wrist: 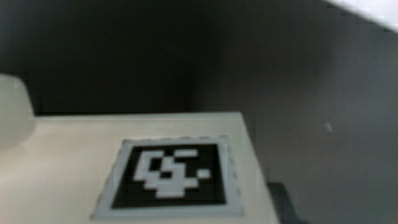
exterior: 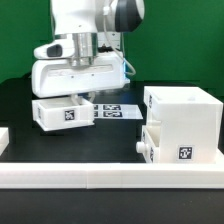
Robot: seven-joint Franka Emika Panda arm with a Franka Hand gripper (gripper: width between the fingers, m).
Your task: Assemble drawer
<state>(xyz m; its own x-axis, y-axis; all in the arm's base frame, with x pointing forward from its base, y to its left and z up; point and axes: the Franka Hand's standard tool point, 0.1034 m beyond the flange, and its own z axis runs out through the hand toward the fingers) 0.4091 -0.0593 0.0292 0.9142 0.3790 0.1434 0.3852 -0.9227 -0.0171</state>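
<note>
The tall white box shell [exterior: 185,112] stands at the exterior view's right. One tray [exterior: 160,146] sits in its lower part, knob [exterior: 143,148] facing out. The second tray [exterior: 60,113] is in my gripper at the exterior view's left. My gripper [exterior: 83,97] is closed on this tray's near-right wall, and its fingertips are hidden against the tray. In the wrist view a white tray face [wrist: 71,150] with a black-and-white tag [wrist: 169,175] fills the lower part, very close. No fingers show clearly there.
The marker board [exterior: 120,110] lies flat on the table between the loose tray and the box shell. A long low white rail [exterior: 100,180] runs along the front. A green wall is behind.
</note>
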